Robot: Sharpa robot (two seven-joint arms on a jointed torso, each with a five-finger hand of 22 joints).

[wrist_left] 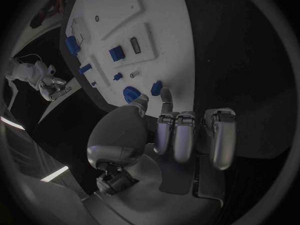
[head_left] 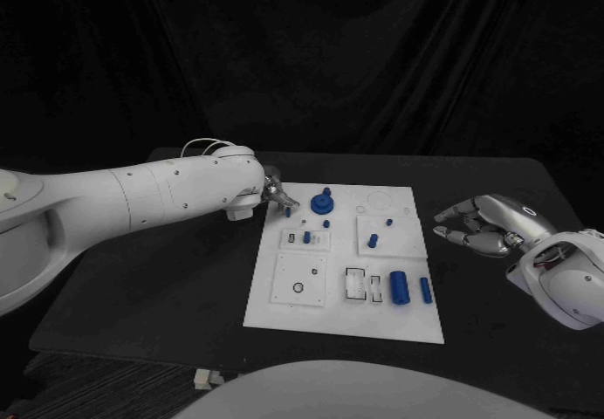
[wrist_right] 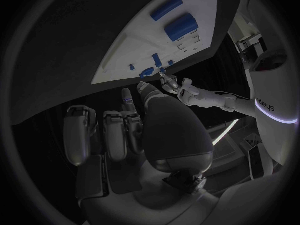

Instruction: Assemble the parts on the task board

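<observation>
The white task board [head_left: 390, 325] lies in the middle of the table. My left hand [head_left: 270, 195] is at its far left corner, and thumb and a finger are open around a small blue peg [head_left: 290, 208] [wrist_left: 156, 87] on the plate. Close beside it a round blue knob [head_left: 322, 204] [wrist_left: 130, 93] stands in the board. Small blue pegs [head_left: 375, 240] stand in the middle plates. A thick blue cylinder [head_left: 399, 287] [wrist_right: 180, 26] and a thinner one [head_left: 426, 291] [wrist_right: 165, 7] lie near the right edge. My right hand [head_left: 483, 226] hovers off the board's right side, fingers curled in, holding nothing.
A small black ring [head_left: 298, 287] lies on a square sub-plate at the board's near left. White slotted inserts [head_left: 360, 284] sit beside the thick cylinder. Black table [head_left: 164, 297] surrounds the board on all sides.
</observation>
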